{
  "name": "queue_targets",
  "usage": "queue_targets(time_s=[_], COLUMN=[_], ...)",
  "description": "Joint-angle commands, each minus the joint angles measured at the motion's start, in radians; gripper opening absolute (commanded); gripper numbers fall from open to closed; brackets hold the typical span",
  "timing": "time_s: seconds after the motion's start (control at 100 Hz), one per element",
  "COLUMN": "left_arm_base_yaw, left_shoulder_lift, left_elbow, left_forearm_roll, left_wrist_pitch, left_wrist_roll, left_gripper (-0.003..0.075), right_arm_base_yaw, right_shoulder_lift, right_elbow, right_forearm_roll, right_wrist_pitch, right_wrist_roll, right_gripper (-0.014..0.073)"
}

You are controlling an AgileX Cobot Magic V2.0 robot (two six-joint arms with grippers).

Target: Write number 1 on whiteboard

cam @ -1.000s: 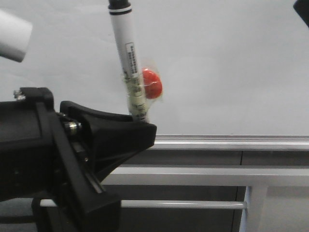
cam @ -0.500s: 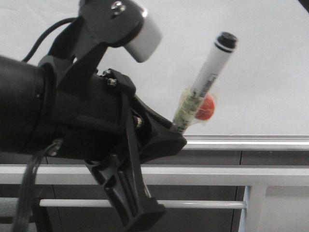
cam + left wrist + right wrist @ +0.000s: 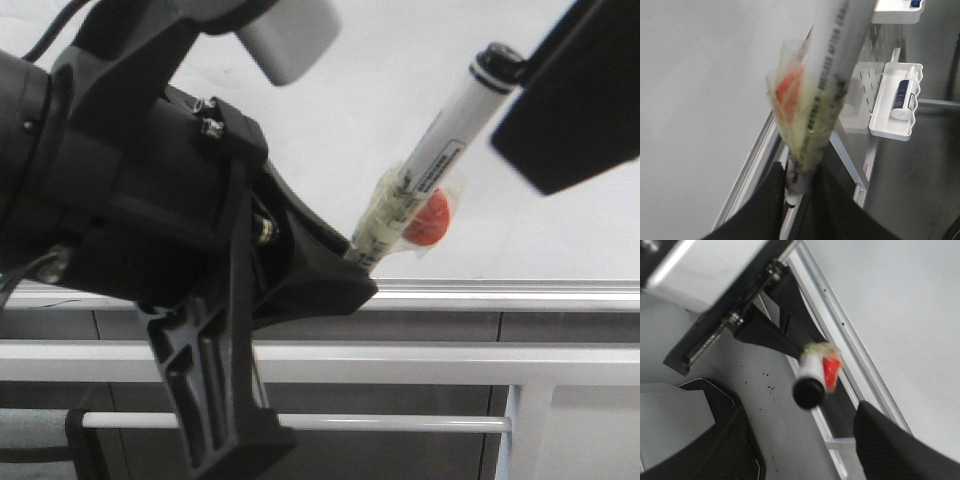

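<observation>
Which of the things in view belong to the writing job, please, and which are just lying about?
Job:
- whiteboard, no stroke visible on it
- capped marker with a red blob taped on, held in the left pincer
- right pincer, open, close to the cap

Lying about:
- white tray holding a small bottle
- grey rails below the board

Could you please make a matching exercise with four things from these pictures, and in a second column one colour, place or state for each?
Things:
1. marker pen
2. marker cap
3. whiteboard
4. red piece

Descriptions:
a. black
b. taped to the pen's barrel
c. blank, no stroke visible
d. tilted, held in the left gripper

Pairs: 1-d, 2-a, 3-c, 4-b
</observation>
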Motion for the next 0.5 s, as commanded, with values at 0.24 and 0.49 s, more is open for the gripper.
queue_targets(time_s=[0.24,0.49], left_arm_base_yaw=[-0.006,-0.006], left_shoulder_lift=[-0.034,-0.034], left_elbow=[-0.029,-0.029], left_forearm_roll=[-0.007,0.0], left_wrist_pitch=[-0.05,-0.052], left_wrist_roll=[-0.001,-0.001], left_gripper=[-0.002,-0.002], right_arm_base_yaw=[0.053,0.053], right_shoulder_lift=[0.065,0.065], right_elbow=[-0.037,-0.037], right_forearm_roll=[-0.061,-0.074], right_wrist_pitch=[-0.136,-0.158], right_wrist_roll=[-0.018,-0.018], right_gripper=[0.0419,0.0351])
